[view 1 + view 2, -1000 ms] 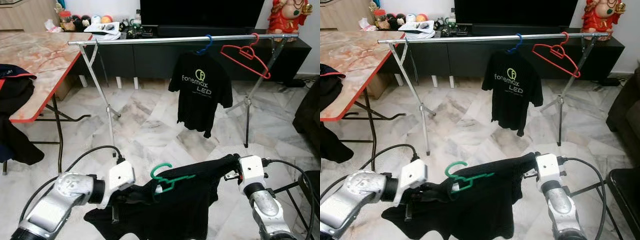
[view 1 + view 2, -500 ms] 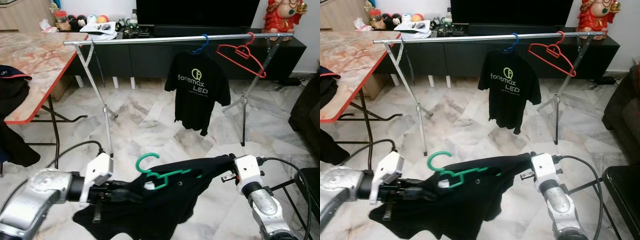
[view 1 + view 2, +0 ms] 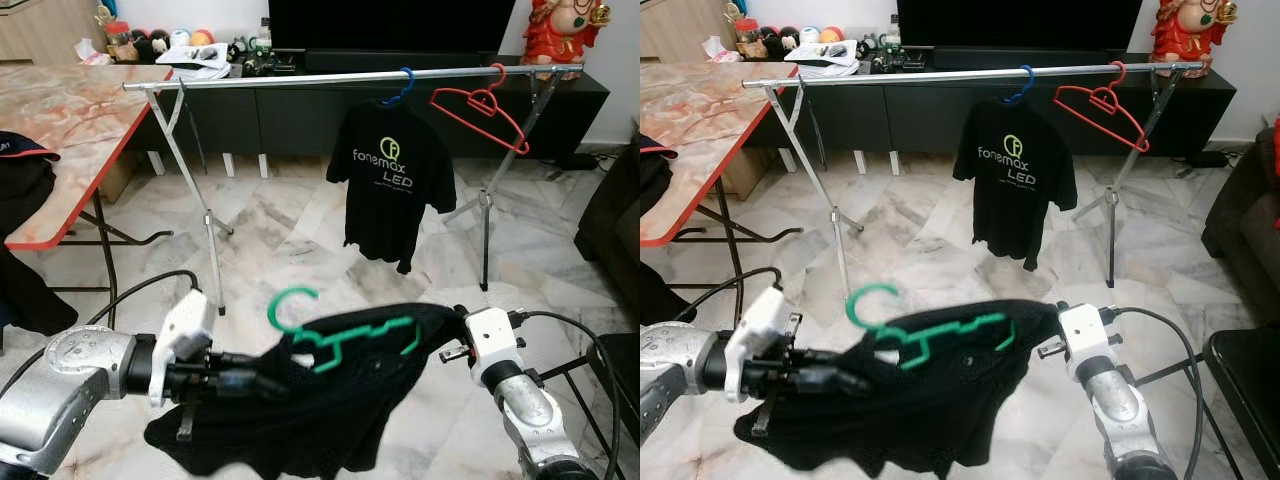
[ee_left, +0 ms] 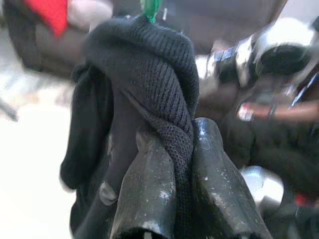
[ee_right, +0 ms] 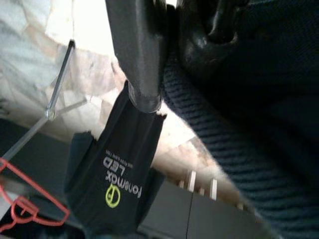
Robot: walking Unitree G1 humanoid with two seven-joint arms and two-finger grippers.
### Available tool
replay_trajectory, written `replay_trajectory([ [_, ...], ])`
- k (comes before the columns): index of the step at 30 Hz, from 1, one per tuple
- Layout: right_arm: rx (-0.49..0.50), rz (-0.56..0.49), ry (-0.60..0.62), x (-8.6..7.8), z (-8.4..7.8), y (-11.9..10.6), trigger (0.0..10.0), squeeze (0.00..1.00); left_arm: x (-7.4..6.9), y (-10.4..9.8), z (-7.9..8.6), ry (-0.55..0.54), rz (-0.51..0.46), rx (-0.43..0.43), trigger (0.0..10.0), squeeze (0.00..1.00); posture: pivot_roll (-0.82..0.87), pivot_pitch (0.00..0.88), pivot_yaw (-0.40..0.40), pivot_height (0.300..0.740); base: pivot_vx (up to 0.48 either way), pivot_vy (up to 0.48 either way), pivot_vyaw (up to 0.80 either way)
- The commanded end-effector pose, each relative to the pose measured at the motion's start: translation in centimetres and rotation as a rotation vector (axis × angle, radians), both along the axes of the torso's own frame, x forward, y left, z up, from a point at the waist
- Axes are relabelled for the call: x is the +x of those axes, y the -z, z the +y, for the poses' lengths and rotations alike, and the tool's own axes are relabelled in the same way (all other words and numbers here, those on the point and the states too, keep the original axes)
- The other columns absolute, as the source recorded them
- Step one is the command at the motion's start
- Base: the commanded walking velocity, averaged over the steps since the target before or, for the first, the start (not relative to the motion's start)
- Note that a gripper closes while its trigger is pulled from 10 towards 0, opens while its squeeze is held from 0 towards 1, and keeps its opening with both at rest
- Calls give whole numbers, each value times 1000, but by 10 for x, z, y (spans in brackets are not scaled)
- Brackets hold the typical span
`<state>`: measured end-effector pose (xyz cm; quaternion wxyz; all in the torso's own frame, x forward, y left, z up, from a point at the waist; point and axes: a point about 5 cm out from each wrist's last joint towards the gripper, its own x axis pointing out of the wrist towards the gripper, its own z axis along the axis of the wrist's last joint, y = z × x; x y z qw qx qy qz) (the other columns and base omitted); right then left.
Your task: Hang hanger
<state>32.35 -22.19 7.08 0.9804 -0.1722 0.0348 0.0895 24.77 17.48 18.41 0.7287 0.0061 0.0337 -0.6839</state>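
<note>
Working the hanger into the garment

We keep the left gripper and right gripper clamped on the black knit shirt; green plastic hanger hook upright, silver metal rail at 12 o'clock.

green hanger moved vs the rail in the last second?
Yes. The green hanger has risen toward the rail and shifted left, under its open stretch.
</note>
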Motion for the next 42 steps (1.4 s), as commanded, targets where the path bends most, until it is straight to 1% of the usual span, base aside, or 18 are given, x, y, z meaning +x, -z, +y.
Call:
replay_trajectory([
  [1, 11, 80, 159, -13, -32, 13, 0, 0, -5, -36, 3, 61, -131, -144, 10000, 0, -5, 110, 4, 740, 0, 0, 0],
  [5, 28, 94, 142, -15, -24, 19, 0, 0, -5, -42, -1, 56, -108, -262, 10000, 0, -2, 109, 9, 740, 0, 0, 0],
  [9, 43, 108, 122, -17, -17, 25, 0, 0, 2, -49, 1, -31, -100, -405, 10000, 0, -4, 108, 9, 740, 0, 0, 0],
  [11, 47, 113, 114, -18, -15, 26, 0, 0, 1, -51, 0, -26, -95, -426, 10000, 0, -2, 108, 9, 740, 0, 0, 0],
  [13, 48, 117, 107, -19, -13, 27, 0, 0, -1, -52, -1, -15, -94, -427, 10000, 0, -2, 108, 8, 740, 0, 0, 0],
  [17, 47, 125, 94, -20, -11, 29, 0, 0, 8, -46, -5, -111, -92, -383, 10000, 0, 1, 104, 7, 740, 0, 0, 0],
  [21, 54, 124, 88, -19, -7, 30, 0, 0, 37, -37, -17, -401, -125, -347, 10000, 0, 1, 101, 8, 740, 0, 0, 0],
  [23, 66, 128, 73, -19, 0, 32, 0, 0, 49, -25, -24, -516, -78, -325, 10000, 0, -2, 99, 7, 740, 0, 0, 0],
  [25, 89, 132, 49, -20, 10, 35, 0, 0, 54, -19, -36, -594, -21, -371, 10000, 0, -2, 95, 9, 740, 0, 0, 0],
  [28, 101, 140, 37, -21, 15, 37, 0, 0, 56, -16, -43, -629, 8, -394, 10000, 0, -1, 95, 11, 740, 0, 0, 0],
  [31, 109, 209, -36, -27, 33, 50, 0, 0, 53, -11, -65, -625, 40, -430, 10000, 0, -2, 89, 13, 740, 0, 0, 0],
  [34, 107, 239, -68, -30, 39, 55, 196, 0, 52, -8, -71, -620, 43, -424, 10000, 0, -4, 86, 16, 740, 0, 0, 0],
  [35, 106, 251, -78, -31, 40, 56, 2157, 0, 52, -7, -73, -618, 38, -410, 10000, 0, -4, 86, 16, 740, 0, 0, 0],
  [36, 60, 304, -89, -34, 41, 62, 10000, 0, 53, -3, -74, -617, 25, -380, 10000, 0, -8, 84, 18, 740, 0, 0, 0],
  [37, 43, 330, -105, -36, 41, 65, 10000, 714, 53, -1, -74, -620, 16, -360, 10000, 0, -8, 84, 18, 740, 0, 0, 0],
  [38, 34, 346, -116, -37, 41, 66, 10000, 714, 54, 0, -73, -622, 9, -347, 10000, 0, -10, 84, 18, 740, 0, 0, 0],
  [39, 43, 362, -136, -38, 41, 68, 10000, 1000, 54, 1, -73, -628, 6, -336, 10000, 0, -9, 85, 18, 740, 0, 0, 0],
  [42, 23, 454, -269, -49, 45, 77, 10000, 1000, 58, 5, -68, -670, -7, -303, 10000, 0, -9, 89, 16, 740, 0, 0, 0],
])
